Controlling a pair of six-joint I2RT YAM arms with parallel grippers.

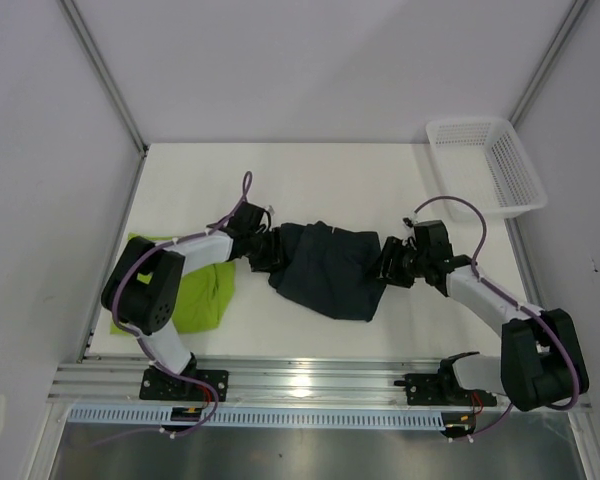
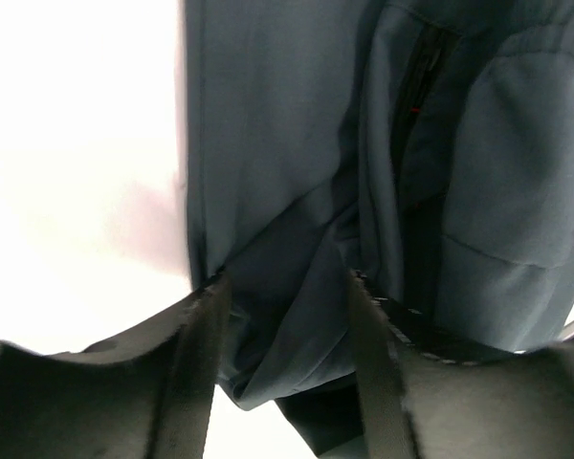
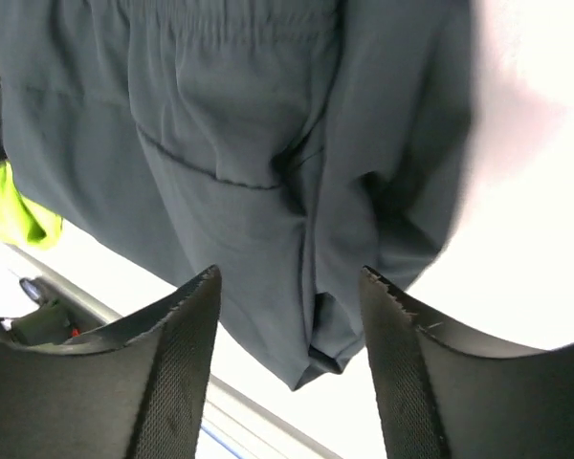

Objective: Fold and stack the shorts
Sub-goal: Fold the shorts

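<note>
**Setting: robot test cell**

We are looking at a lab enclosure: plain white panels (image 1: 280, 60) are walling in a white table (image 1: 310, 170), and a left arm (image 1: 195, 245) and right arm (image 1: 480, 295) are sitting bolted to an aluminium rail (image 1: 310, 380).

A white mesh basket (image 1: 510, 165) sits at the far right corner of the pale worktop (image 1: 330, 185), skewed to its edges. A silver aluminium rail (image 1: 310, 378) runs along the near edge, with a white slotted cable duct (image 1: 280, 414) just nearer. Plain white walls (image 1: 280, 60) stand left, far and right.
</note>
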